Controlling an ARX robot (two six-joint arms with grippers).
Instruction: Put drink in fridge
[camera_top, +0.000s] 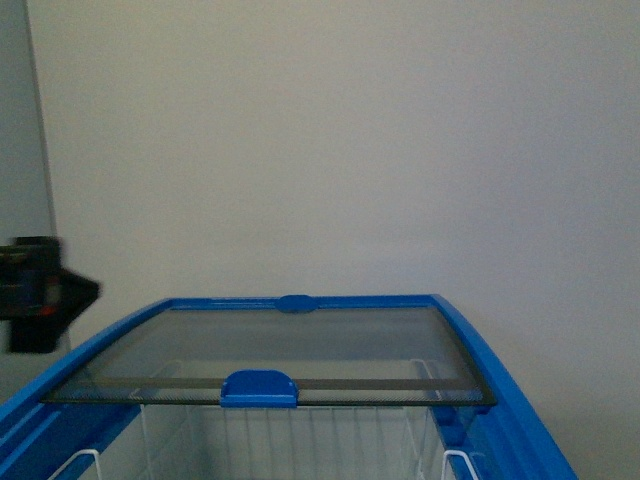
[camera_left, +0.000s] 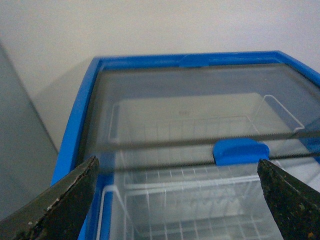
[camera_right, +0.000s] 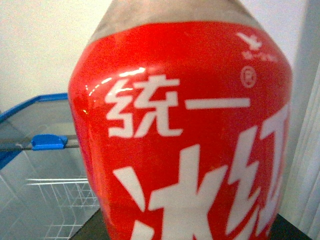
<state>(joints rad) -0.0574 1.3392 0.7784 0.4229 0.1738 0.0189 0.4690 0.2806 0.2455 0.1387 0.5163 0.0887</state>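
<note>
Lid (camera_top: 300, 340) covers part of the fridge (camera_top: 478, 350), wire baskets (camera_left: 175, 210) below; left jaws spread, right jaws unclear behind drink (camera_right: 180, 130).

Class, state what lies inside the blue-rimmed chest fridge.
Inside the fridge: white wire baskets, seen through the tinted glass sliding lid and the open gap. No drinks show; beneath them is obscured.

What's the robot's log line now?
fridge: near side open, lid over far side | left gripper: jaws open, facing lid handle | drink: red bottle filling right wrist view
</note>
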